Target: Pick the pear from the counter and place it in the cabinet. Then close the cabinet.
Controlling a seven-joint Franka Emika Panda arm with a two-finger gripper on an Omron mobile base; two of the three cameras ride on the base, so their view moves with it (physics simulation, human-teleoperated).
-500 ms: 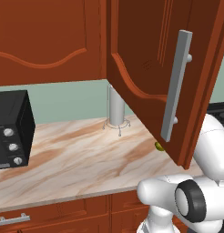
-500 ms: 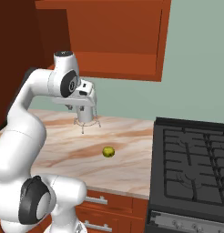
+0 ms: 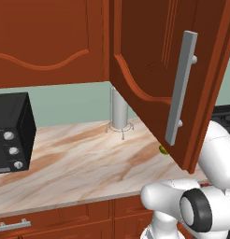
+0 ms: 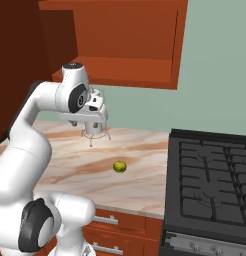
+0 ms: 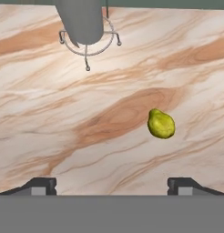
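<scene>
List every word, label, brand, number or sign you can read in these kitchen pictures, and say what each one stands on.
None: no readable text anywhere.
The black microwave has three knobs with no legible markings.
The stovetop, cabinet, counter and pear carry no lettering.

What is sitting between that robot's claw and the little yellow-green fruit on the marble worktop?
Nothing visible. The open gripper hangs above bare beige-pink marble counter, and the small yellow-green pear lies alone ahead of its fingertips. The grey paper-towel roll on its wire stand stands farther back, off that path.
</scene>
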